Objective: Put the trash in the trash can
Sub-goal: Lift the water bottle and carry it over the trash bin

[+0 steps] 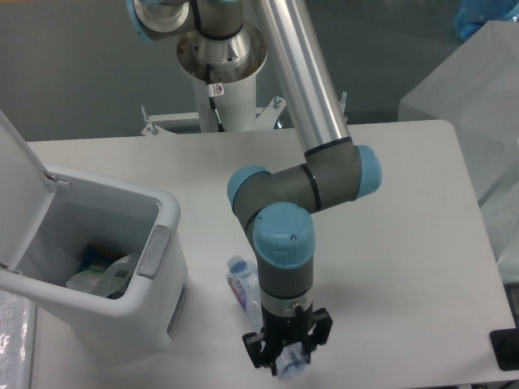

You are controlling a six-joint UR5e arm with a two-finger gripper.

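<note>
**Crushed bottle in the claw at the near edge of the table**

A pale grey table (405, 211) fills the scene, with a dark grey wall behind it. Near the front edge, a crushed clear plastic bottle with a blue-and-white label (243, 284) lies slanted on the surface, its base end pointing far-left and its near, cap end caught between the fingers of the black two-finger gripper (289, 356). The jaws appear closed on that near end, though the contact itself is masked by the wrist above it.

The bottle is judged to be very light, thin-walled and springy; it may buckle or twist under pressure, and its smooth plastic may slip. A hold across the flattened body beside the label would probably be steadier than one at the tip.

To the left stands the white box-shaped plastic bin with rounded corners (166, 223), its flip lid raised and its grey latch facing the bottle. Inside, a crumpled white translucent wrapper (93, 279) can be made out, partly hidden by the front wall, with a blue item behind it that cannot be identified. The bin's left side is cut off.
</note>
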